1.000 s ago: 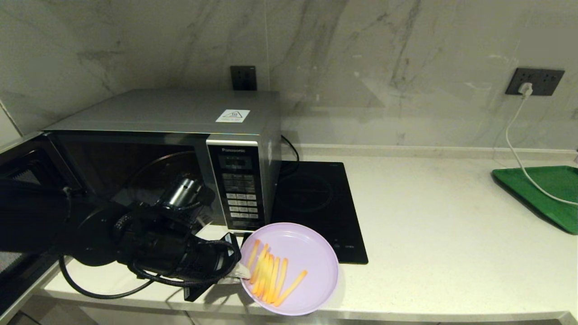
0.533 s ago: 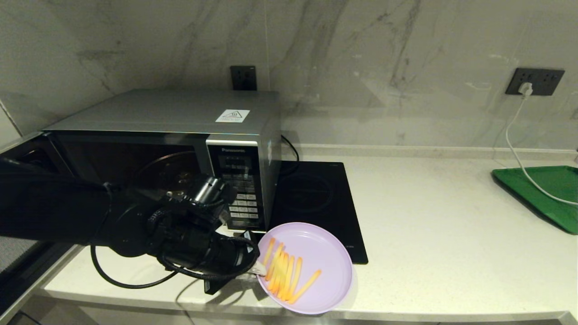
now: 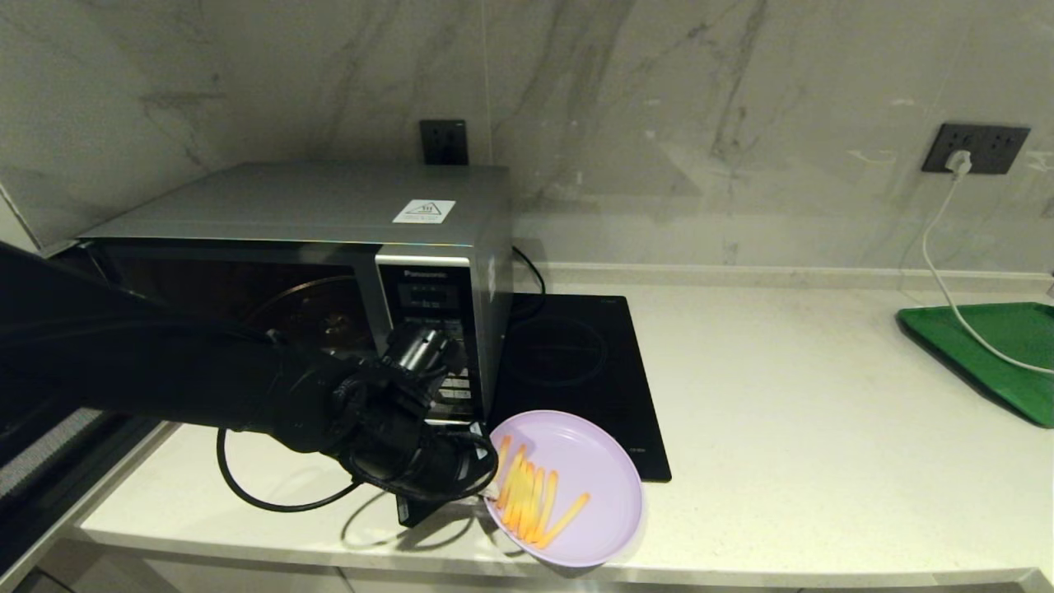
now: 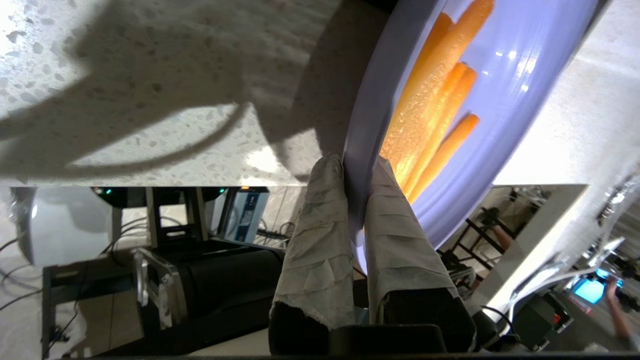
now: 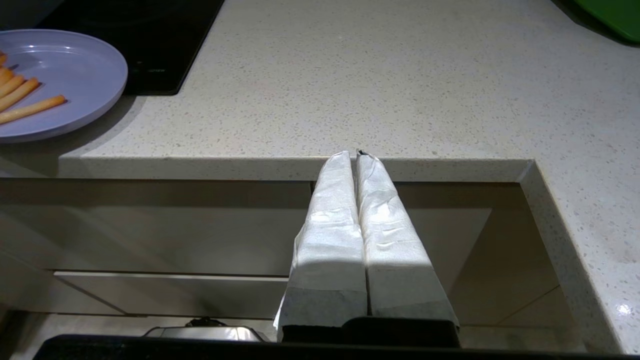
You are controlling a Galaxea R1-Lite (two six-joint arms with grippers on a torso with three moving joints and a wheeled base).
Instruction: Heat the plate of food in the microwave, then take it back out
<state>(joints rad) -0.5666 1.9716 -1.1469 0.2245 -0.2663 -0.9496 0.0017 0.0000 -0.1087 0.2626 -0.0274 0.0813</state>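
The lilac plate of food point(image 3: 593, 482) with its orange fries point(image 3: 531, 500) sits low at the counter's front edge, just right of the microwave point(image 3: 313, 247), which stands with its door swung open to the left. My left gripper point(image 3: 487, 494) is shut on the plate's left rim; in the left wrist view its taped fingers point(image 4: 320, 220) pinch the rim of the plate of food point(image 4: 505, 100) from both sides. My right gripper point(image 5: 354, 154) hangs shut and empty below the counter's front edge, out of the head view, with the plate of food point(image 5: 75, 75) off to one side.
A black induction hob point(image 3: 576, 371) lies right behind the plate. A green tray point(image 3: 988, 346) sits at the far right with a white cable point(image 3: 939, 272) running over it from a wall socket. The microwave's open door point(image 3: 41, 395) juts out at the left.
My left arm has carried the plate rightward along the counter's front, away from the microwave opening, and it now sits slightly lower and more tilted.
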